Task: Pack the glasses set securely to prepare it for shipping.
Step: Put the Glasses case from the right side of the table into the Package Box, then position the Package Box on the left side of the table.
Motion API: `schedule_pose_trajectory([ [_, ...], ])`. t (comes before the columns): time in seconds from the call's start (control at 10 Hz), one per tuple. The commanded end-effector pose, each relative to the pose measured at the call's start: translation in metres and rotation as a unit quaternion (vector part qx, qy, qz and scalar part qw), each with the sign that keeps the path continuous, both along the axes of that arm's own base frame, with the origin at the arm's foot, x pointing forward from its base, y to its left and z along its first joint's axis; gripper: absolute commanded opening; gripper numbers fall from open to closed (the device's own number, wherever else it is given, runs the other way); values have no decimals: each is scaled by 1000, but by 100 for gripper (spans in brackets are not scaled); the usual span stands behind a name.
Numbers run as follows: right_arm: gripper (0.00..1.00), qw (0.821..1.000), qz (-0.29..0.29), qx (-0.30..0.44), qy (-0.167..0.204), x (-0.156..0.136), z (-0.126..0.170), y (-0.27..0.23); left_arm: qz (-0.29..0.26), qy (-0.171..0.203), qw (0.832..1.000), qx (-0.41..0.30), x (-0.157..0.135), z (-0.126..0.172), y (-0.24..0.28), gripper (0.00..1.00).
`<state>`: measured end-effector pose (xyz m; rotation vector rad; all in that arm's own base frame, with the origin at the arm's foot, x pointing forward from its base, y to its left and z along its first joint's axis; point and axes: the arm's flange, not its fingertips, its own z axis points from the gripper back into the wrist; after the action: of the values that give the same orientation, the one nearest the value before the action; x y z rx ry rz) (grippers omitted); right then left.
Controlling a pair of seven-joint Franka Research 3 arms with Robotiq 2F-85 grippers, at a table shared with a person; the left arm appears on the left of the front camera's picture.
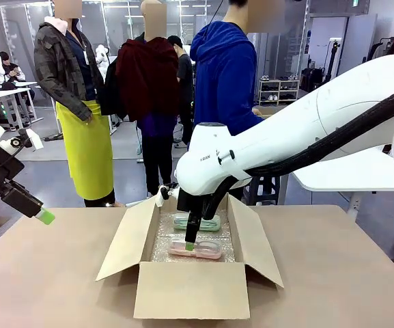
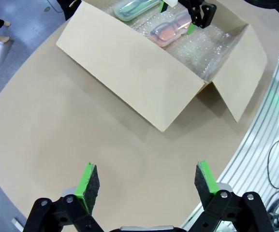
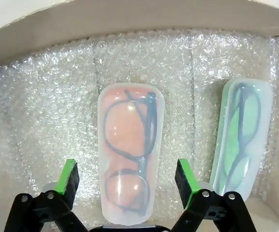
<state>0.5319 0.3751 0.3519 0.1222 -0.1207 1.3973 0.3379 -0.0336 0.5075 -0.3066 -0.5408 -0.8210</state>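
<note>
Beige tabletop is spread across the front view, and an open cardboard box is set at its middle with all four flaps folded outward. The floor of the box is lined with bubble wrap, and both glasses cases are laid flat on it, side by side and parallel, with a strip of wrap between them. Dark-framed glasses can be made out through each lid.

The right gripper is lowered into the box over the pale pink case, with its jaws spread wide. The case is straddled lengthwise, one green pad on either side, and a gap is seen between each pad and the case wall, so nothing is gripped. The mint-green case is placed outside the jaws, just beyond one finger; in the front view it is the one farther from the robot.

The left gripper is held above bare table at the robot's left, well apart from the box, its jaws parted wide with nothing between them.

At the far side of the table a person in a blue hooded top is seen standing. Behind, a grey floor and white tables are visible.
</note>
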Motion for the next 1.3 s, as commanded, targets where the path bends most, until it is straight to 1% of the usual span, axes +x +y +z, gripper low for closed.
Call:
schedule_pose_trajectory([
  [0.0,100,1000,1,-2,0,-1,-2,-2,-7,-2,1000,-10,0,1,2,100],
  [1.1,100,1000,1,-2,0,-1,-2,-2,-7,-2,1000,-10,0,1,2,100],
  [1.2,97,1000,-1,1,3,2,-2,-2,-7,-2,1000,-10,0,1,2,100],
])
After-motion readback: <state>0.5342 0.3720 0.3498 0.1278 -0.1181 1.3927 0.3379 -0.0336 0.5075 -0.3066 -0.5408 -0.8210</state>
